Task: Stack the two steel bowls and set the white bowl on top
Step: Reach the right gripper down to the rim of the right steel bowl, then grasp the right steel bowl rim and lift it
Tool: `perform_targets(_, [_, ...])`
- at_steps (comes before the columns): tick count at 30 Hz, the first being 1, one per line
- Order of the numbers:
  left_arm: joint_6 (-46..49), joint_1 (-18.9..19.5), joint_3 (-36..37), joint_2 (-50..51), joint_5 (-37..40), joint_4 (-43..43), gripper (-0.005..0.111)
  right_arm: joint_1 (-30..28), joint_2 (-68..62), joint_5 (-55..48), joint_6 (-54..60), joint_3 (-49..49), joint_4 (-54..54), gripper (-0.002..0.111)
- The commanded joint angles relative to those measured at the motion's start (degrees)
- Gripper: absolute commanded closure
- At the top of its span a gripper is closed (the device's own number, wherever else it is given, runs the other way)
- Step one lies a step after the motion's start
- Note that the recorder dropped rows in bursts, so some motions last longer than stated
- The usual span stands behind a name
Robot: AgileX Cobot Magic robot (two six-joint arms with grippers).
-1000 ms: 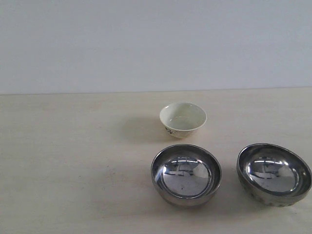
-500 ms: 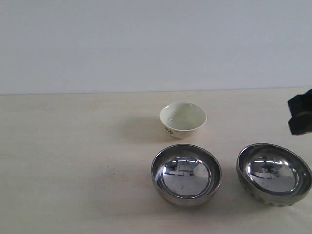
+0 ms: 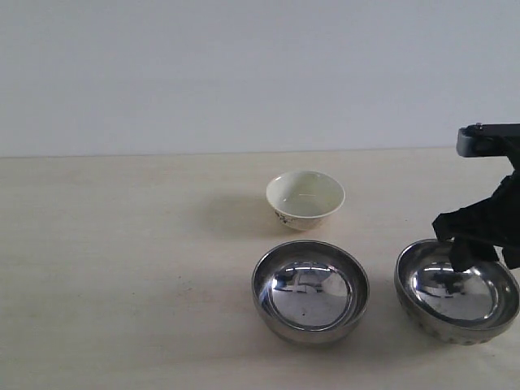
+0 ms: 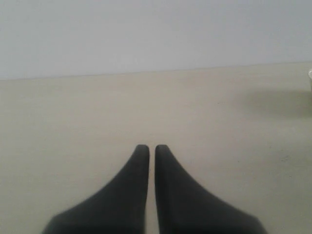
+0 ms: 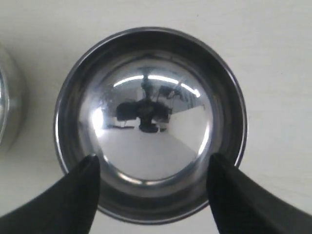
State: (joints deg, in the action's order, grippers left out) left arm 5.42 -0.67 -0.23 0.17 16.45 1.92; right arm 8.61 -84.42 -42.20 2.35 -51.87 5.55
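Note:
Two steel bowls stand at the front of the table: a smooth one [image 3: 309, 291] in the middle and a dimpled one [image 3: 457, 291] at the right. The white bowl [image 3: 305, 198] with its dark pattern sits behind the middle one. My right gripper [image 3: 475, 244] hangs just above the far rim of the dimpled bowl [image 5: 150, 122]; in its wrist view the right gripper [image 5: 153, 163] is open, fingers spread wide over the bowl's rim, holding nothing. A sliver of the other steel bowl [image 5: 7, 102] shows beside it. My left gripper [image 4: 152, 147] is shut over bare table, empty.
The light wooden table [image 3: 114, 268] runs back to a plain pale wall [image 3: 244, 73]. A sliver of the white bowl [image 4: 310, 78] and its shadow show at the edge of the left wrist view.
My right arm has come in from the right edge and dropped toward the dimpled steel bowl. The three bowls have not moved.

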Motion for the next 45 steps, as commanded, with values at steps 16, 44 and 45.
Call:
perform_targets(16, [0.2, 0.1, 0.2, -0.2, -0.2, 0.4, 0.103, -0.1, -12.0, 6.0, -16.0, -0.1, -16.6, 0.051])
perform_targets(44, [0.2, 0.1, 0.2, -0.2, -0.2, 0.4, 0.103, -0.1, -19.7, 13.7, -15.3, -0.1, -16.7, 0.07])
perform_targets(45, [0.2, 0.1, 0.2, -0.2, -0.2, 0.4, 0.103, -0.1, -19.7, 13.7, -15.0, -0.1, -16.7, 0.078])
